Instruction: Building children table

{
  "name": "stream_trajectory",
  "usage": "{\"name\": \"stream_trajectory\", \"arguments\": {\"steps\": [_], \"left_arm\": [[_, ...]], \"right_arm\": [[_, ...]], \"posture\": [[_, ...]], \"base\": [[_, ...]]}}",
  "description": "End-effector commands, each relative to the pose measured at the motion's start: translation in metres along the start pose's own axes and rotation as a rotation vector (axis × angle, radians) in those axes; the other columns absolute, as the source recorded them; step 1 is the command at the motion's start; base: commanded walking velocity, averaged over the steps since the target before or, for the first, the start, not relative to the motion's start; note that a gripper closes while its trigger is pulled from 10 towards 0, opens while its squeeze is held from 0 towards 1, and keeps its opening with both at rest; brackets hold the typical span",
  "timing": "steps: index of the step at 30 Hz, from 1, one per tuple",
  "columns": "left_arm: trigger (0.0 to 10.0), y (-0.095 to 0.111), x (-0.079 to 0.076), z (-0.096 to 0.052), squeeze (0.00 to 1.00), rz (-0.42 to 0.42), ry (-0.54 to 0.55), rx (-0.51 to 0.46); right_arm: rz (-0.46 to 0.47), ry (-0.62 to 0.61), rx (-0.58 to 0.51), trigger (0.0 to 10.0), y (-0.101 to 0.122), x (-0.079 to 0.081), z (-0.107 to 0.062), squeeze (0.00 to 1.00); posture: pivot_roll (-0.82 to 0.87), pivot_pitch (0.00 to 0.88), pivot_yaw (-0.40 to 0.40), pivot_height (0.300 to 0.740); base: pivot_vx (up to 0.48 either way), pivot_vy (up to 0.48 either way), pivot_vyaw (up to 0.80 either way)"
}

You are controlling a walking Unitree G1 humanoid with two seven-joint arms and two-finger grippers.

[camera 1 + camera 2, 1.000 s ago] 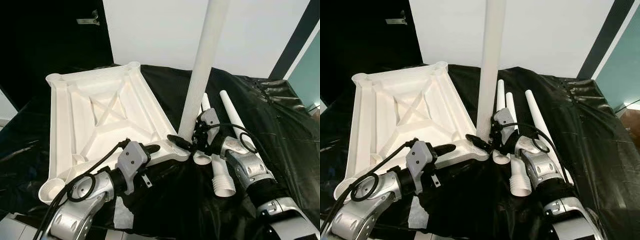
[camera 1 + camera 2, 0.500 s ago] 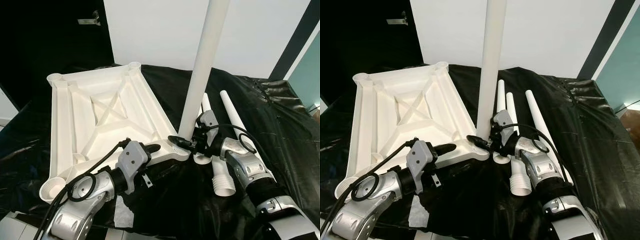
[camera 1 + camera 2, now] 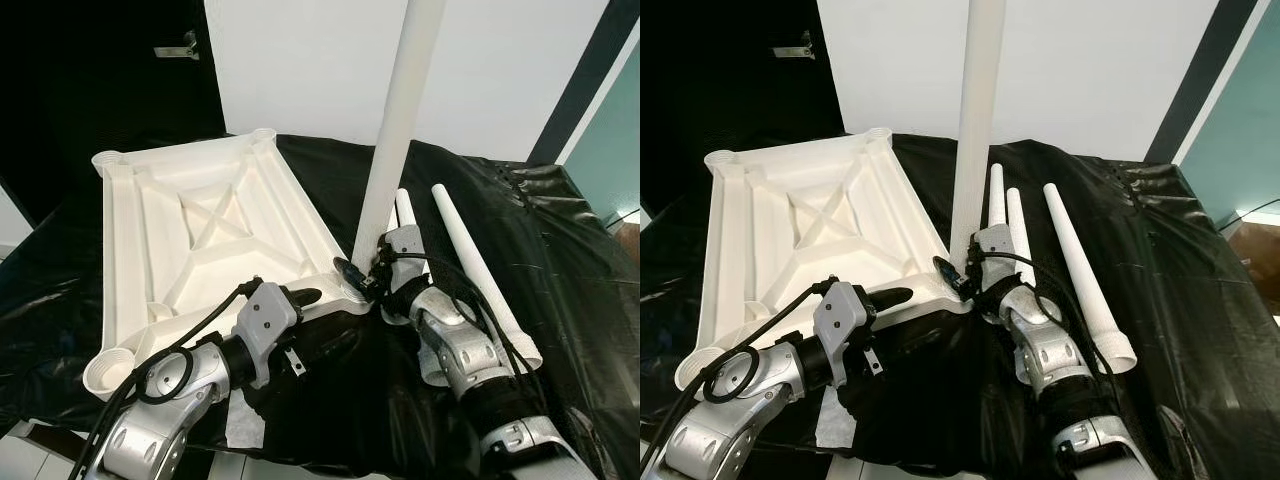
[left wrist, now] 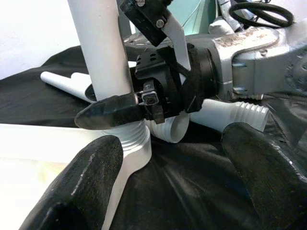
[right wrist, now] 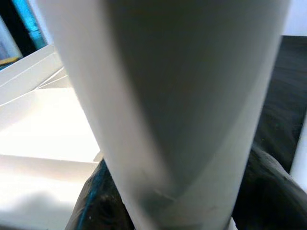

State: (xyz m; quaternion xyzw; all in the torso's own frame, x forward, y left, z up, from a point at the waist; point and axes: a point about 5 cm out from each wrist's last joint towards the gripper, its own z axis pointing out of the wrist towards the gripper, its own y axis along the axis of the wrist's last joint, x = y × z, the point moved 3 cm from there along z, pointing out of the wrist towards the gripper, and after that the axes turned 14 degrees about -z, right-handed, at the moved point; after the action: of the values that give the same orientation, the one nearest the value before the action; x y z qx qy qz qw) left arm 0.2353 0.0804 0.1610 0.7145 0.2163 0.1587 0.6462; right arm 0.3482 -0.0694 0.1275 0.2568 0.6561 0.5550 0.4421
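Your right claw (image 3: 362, 279) is clamped on the base of the upright leg (image 3: 397, 120); the leg stands nearly vertical in the near right corner socket (image 4: 133, 139) of the upturned tabletop (image 3: 190, 230), which lies on the black-draped surface (image 3: 560, 250).

Left claw (image 3: 305, 297) sits at the tabletop's near edge just beside that socket, fingers (image 4: 81, 191) spread wide, gripping nothing.

Spare legs (image 3: 1080, 270) lie side by side on the surface to the right, close to your right arm.

Handling, as I judge it: the leg is hollow moulded plastic, so light and stiff; smooth and tapered, so it likely slips under a weak pinch; long lever above the grip, so any tilt will bind it in the socket.

Hold low, right above the threaded collar; keep it plumb.

Tabletop looks light enough to skid on the slick sheet; brace its rim with the left claw while the leg seats.
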Motion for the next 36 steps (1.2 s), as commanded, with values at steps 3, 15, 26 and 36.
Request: {"name": "stream_trajectory", "arguments": {"steps": [3, 15, 26, 36], "left_arm": [[10.0, -0.002, 0.001, 0.000, 0.00, 0.010, 0.006, 0.009], [10.0, -0.002, 0.002, -0.001, 0.00, 0.009, 0.008, 0.011], [10.0, -0.002, 0.004, -0.001, 0.00, 0.011, 0.016, 0.009], [10.0, -0.002, 0.006, 0.000, 0.00, 0.012, 0.019, 0.009]], "right_arm": [[0.069, -0.144, 0.100, 10.0, -0.015, 0.010, -0.002, 0.00], [0.114, -0.227, 0.107, 10.0, -0.007, 0.019, 0.001, 0.00], [0.105, -0.229, 0.077, 10.0, -0.002, 0.012, -0.002, 1.00], [0.047, -0.086, -0.012, 10.0, 0.001, -0.013, -0.016, 1.00]], "posture": [[0.08, 0.000, -0.059, 0.740], [0.08, 0.000, -0.055, 0.740], [0.08, 0.000, -0.050, 0.740], [0.07, 0.000, -0.051, 0.740]], "base": [[0.000, 0.000, 0.00], [0.000, 0.000, 0.00], [0.000, 0.000, 0.00], [0.000, 0.000, 0.00]]}}
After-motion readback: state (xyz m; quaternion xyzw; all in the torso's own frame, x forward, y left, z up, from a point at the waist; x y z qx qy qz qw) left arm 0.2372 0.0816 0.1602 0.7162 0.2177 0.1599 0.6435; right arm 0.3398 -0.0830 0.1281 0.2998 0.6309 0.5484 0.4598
